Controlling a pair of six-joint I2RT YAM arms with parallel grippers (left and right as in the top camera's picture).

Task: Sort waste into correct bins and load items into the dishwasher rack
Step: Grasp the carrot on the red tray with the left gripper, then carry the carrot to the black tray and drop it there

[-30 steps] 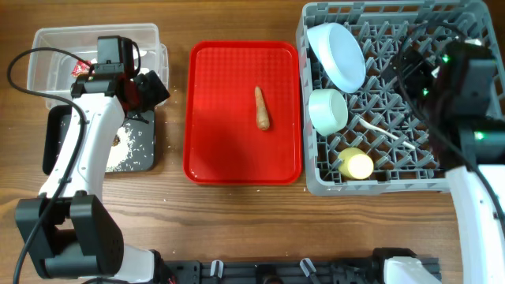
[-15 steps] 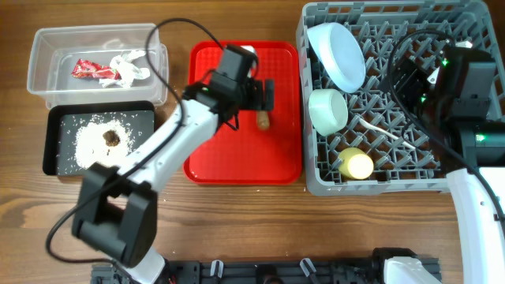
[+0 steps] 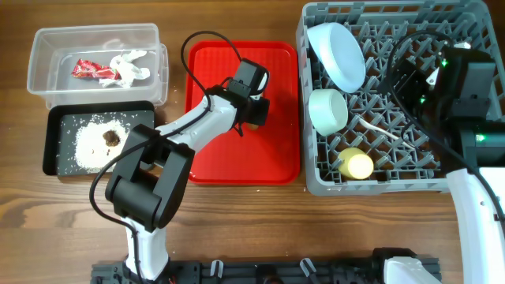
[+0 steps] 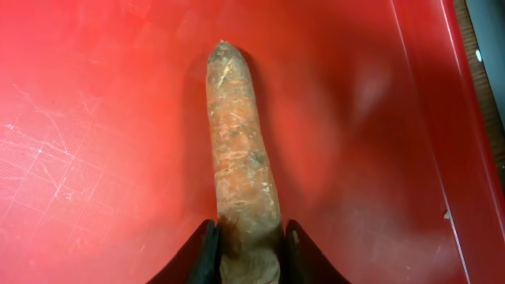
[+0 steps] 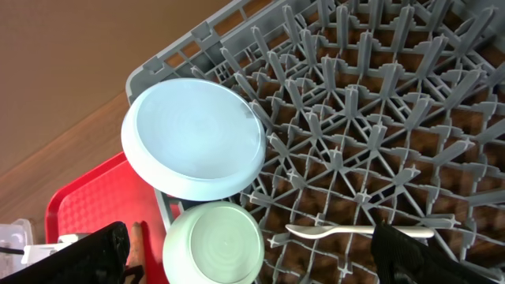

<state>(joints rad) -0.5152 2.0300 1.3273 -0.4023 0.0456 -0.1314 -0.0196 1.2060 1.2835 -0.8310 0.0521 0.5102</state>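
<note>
The left gripper is clamped on the fat end of the orange-brown stick — the stick lies flat on the red tray. The right gripper hangs over the grey rack, its fingers wide apart.

orange-brown stick lying flat on red tray, fingers pinching one end

Bare red tray all round stick, raised rim at right, rack wall beyond
</note>
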